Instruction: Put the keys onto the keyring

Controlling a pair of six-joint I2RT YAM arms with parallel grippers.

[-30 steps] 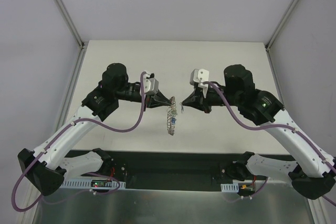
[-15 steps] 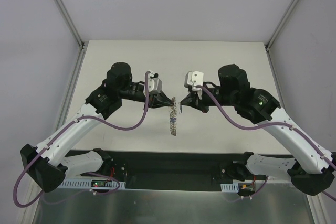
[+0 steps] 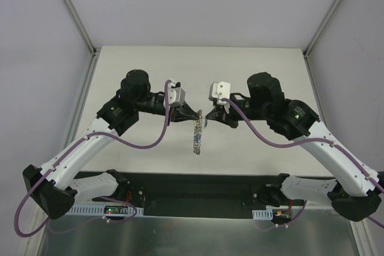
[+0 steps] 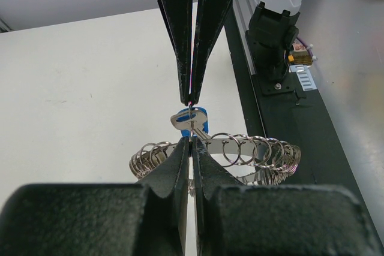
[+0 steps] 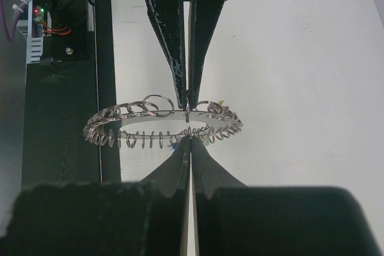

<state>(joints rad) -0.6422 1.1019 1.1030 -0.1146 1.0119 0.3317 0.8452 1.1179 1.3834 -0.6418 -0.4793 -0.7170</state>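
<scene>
Left pincer (image 4: 191,147): jaws together, clamped on the keyring (image 4: 258,151) rim; the ring hung below its tips.
Right pincer (image 4: 191,97): jaws together, apparently pinching the blue-headed key (image 4: 195,119).
Key: between the 2 tips, just beside the rim.
Nearer arm: right.

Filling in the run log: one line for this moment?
left gripper: shut on keyring | right gripper: shut on blue key | blue key: at keyring rim | keyring: held clear of table
</scene>
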